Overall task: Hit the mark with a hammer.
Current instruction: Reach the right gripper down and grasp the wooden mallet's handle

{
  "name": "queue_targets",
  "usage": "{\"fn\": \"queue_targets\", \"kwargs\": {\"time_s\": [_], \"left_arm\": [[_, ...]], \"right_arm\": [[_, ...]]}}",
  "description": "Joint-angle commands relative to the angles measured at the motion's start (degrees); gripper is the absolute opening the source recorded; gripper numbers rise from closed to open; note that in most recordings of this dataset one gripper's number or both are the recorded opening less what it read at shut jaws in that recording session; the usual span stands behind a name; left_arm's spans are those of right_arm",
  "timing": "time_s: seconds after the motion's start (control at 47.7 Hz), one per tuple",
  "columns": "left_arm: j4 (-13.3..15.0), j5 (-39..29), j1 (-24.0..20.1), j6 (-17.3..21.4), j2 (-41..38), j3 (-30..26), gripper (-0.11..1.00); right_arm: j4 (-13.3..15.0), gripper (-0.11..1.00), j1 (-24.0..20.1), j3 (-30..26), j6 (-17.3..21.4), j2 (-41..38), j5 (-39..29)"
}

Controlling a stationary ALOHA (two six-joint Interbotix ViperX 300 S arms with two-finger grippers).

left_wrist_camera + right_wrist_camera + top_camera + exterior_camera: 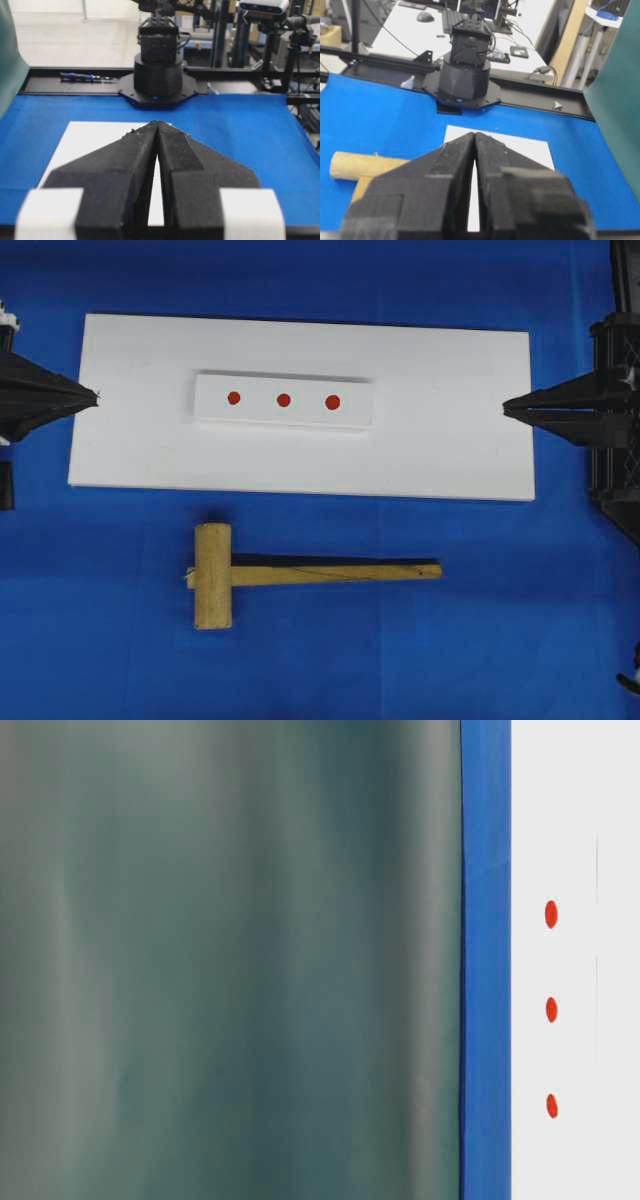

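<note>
Both sets of jaws were closed and empty, the left gripper point(97, 396) and right gripper point(505, 406) flanking the mark point(284, 400); the hammer point(292, 575) lay apart on the bench point(500, 640).

No legible text or labels, seemingly.

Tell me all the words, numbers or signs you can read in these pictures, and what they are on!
None: there are no words or numbers to read anywhere.
The white strip has only three red dots, with the mark in the middle; they are dots, not writing.
The hammer is plain wood.
The things on the desks behind the arms are too small and blurred to show any writing.
</note>
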State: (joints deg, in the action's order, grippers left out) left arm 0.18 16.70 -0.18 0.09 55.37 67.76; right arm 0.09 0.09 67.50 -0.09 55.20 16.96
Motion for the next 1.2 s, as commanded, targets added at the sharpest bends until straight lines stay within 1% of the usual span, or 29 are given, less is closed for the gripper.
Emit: {"fn": "queue_targets", "kwargs": {"time_s": [0.0,0.126,0.336,0.482,0.566,0.629,0.671,0.734,0.902,0.923,0.965,0.986,1.007,1.09,1.174], "left_arm": [[0.09,0.44,0.09,0.09,-0.44,-1.14,0.00],[0.09,0.35,0.09,0.09,-0.35,-1.14,0.00],[0.18,0.35,0.09,0.18,-0.44,-1.05,0.00],[0.18,0.18,0.09,0.18,-0.44,-0.97,0.00],[0.09,0.09,0.09,0.18,-0.44,-0.97,0.00],[0.09,0.18,0.00,0.18,-0.44,-0.97,0.00],[0.09,0.18,0.09,0.18,-0.53,-0.97,0.00],[0.18,0.18,0.00,0.18,-0.44,-0.88,0.00],[0.18,0.18,0.09,0.09,-0.44,-0.88,0.00],[0.18,0.18,0.00,0.09,-0.44,-0.79,0.00],[0.18,0.18,0.00,0.09,-0.53,-0.70,0.00],[0.18,0.18,0.09,0.09,-0.53,-0.62,0.00],[0.18,0.18,0.09,0.09,-0.53,-0.62,0.00],[0.18,0.35,0.09,0.09,-0.62,-0.35,0.00],[0.26,0.35,0.09,0.09,-0.62,-0.26,0.00]], "right_arm": [[-0.26,0.00,-0.53,-1.23,0.44,-0.70,0.00],[-0.97,-0.06,-2.20,-2.99,1.67,-3.43,-2.64],[-1.05,-0.06,-7.03,-7.03,5.19,-9.67,-5.71],[-1.14,-0.06,-11.07,-9.84,6.50,-16.44,-5.71],[-1.23,-0.03,-12.57,-11.51,7.21,-20.39,-5.62],[-1.32,0.03,-13.18,-12.83,7.91,-23.47,-5.62],[-1.41,0.09,-13.36,-13.71,8.70,-25.66,-5.62],[-1.49,0.21,-13.45,-15.12,9.93,-29.36,-5.89],[-1.49,0.71,-14.24,-18.72,11.51,-37.71,-5.19],[-1.49,0.78,-14.24,-19.16,11.60,-38.76,-4.75],[-2.02,0.88,-14.50,-20.13,11.78,-41.48,-3.34],[-2.37,0.90,-14.59,-20.48,11.78,-42.63,-2.55],[-2.81,0.90,-14.68,-20.74,11.78,-43.59,-1.67],[-5.19,0.86,-14.85,-21.62,11.78,-48.16,2.11],[-8.00,0.86,-15.38,-22.32,11.78,-53.35,6.59]]}}
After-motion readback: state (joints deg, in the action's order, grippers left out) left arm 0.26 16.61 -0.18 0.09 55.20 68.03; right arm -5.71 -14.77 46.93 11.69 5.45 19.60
